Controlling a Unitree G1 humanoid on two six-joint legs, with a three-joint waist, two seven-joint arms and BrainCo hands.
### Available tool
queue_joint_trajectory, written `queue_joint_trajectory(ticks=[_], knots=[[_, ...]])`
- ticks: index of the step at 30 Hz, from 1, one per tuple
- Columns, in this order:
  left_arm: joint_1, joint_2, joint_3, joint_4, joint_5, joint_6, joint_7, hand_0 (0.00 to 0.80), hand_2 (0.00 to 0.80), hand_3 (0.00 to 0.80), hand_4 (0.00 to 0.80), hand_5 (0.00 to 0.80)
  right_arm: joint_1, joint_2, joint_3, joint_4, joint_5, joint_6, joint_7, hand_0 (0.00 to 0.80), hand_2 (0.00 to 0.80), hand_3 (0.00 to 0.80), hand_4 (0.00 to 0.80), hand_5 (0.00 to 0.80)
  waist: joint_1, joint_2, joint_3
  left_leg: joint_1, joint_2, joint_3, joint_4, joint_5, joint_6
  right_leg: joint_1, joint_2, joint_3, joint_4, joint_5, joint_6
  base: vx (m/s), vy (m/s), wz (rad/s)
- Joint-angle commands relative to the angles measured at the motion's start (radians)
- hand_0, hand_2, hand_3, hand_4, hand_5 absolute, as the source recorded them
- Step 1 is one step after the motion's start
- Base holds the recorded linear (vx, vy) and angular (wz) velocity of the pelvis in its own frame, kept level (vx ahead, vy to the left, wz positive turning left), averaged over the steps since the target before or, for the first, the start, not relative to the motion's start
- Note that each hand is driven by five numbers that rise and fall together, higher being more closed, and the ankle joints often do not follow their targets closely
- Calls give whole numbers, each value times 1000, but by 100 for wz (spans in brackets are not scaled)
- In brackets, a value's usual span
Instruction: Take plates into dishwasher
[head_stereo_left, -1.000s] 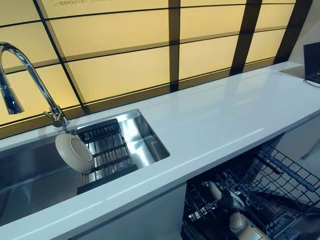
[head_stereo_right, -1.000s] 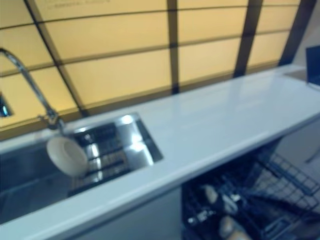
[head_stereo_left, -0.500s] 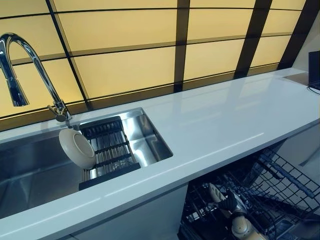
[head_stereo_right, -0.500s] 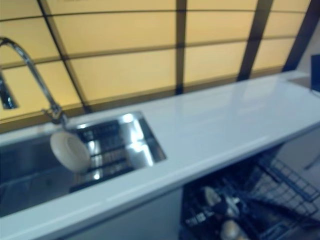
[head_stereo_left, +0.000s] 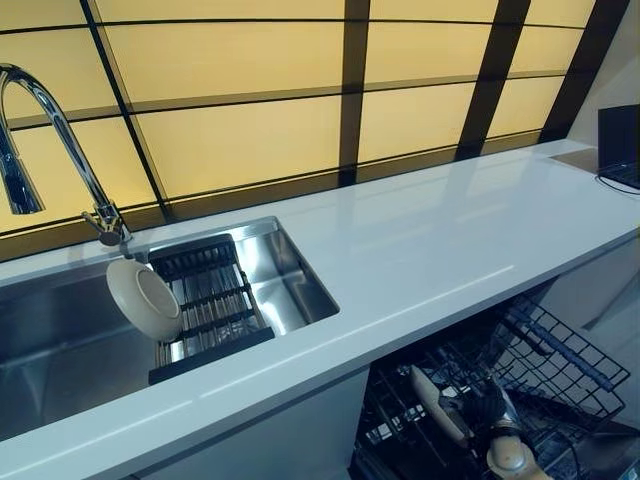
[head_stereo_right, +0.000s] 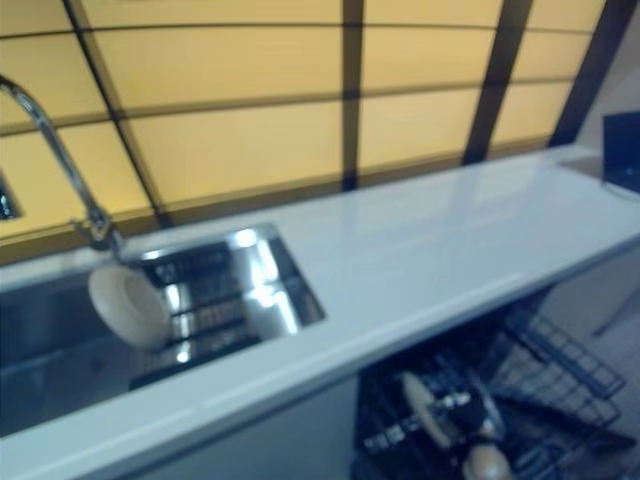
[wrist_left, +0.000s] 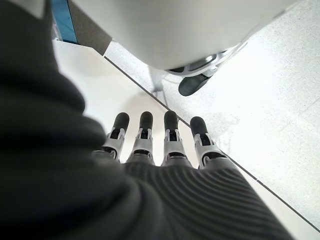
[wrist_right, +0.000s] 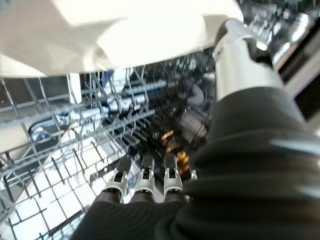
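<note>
A cream plate (head_stereo_left: 434, 400) stands tilted on edge in the lower dishwasher rack (head_stereo_left: 560, 360) under the counter. My right hand (head_stereo_left: 492, 412) is beside it, open. In the right wrist view the plate (wrist_right: 125, 35) lies against the thumb (wrist_right: 240, 55), with the fingers (wrist_right: 145, 182) below over the rack wires. A second cream plate (head_stereo_left: 145, 300) leans upright in the black drying rack (head_stereo_left: 215, 300) inside the sink. My left hand (wrist_left: 170, 150) shows only in its wrist view, open and empty above the floor.
A white counter (head_stereo_left: 450, 240) runs across above the dishwasher. The steel sink (head_stereo_left: 60, 340) with a curved faucet (head_stereo_left: 50, 120) is at the left. A dark device (head_stereo_left: 620, 140) sits at the counter's far right end. Yellow wall panels are behind.
The camera has shifted a little. My right hand and its plate have moved slightly right in the dishwasher rack. The plate in the sink has not moved.
</note>
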Motion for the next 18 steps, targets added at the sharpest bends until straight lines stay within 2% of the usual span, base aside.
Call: queue_joint_trajectory(ticks=[1, 2, 8, 9, 11, 18], knots=[[-16, 37, 20, 35, -7, -25, 13, 0, 0, 0, 0, 0, -12, -56, -93, -134, 49, -70, -65, 0, 0, 0, 0, 0, -34, -38, -15, -109, -24, 53, -5, -3, 18, 59, 35, 40, 49, -143, 2, 15, -14, -5], [-13, 38, 22, 35, -6, -25, 12, 0, 0, 0, 0, 0, -7, -63, -112, -146, 59, -72, -70, 0, 0, 0, 0, 0, -40, -42, -19, -101, -29, 41, -1, -25, 11, 68, 32, 51, 47, -156, 9, 14, -11, -7], [-2, 39, 32, 50, 5, -32, 8, 0, 0, 0, 0, 0, -7, -124, -292, -259, 111, -157, -110, 0, 0, 0, 0, 0, -65, -45, -29, -93, -32, 56, -1, -39, 16, 69, 29, 69, 40, -152, 14, 40, 6, -6], [-1, 38, 32, 58, 6, -37, 9, 0, 0, 0, 0, 0, -13, -139, -317, -288, 117, -175, -116, 0, 0, 0, 0, 0, -67, -43, -29, -99, -28, 73, -5, -20, 24, 60, 32, 63, 39, -138, 9, 13, 22, -13], [1, 35, 28, 74, 9, -47, 11, 0, 0, 0, 0, 0, -41, -173, -358, -347, 127, -195, -114, 0, 0, 0, 0, 0, -69, -45, -34, -98, -31, 72, -4, -25, 25, 61, 30, 69, 35, -138, 11, 58, 37, -16], [-4, 42, 26, 106, 8, -60, 0, 0, 0, 0, 0, 0, -230, -353, -399, -456, 188, -240, -61, 0, 0, 0, 0, 0, -58, -61, -69, -87, -56, 61, 0, -52, 35, 73, 9, 71, 19, -129, 29, 113, 80, -3]])
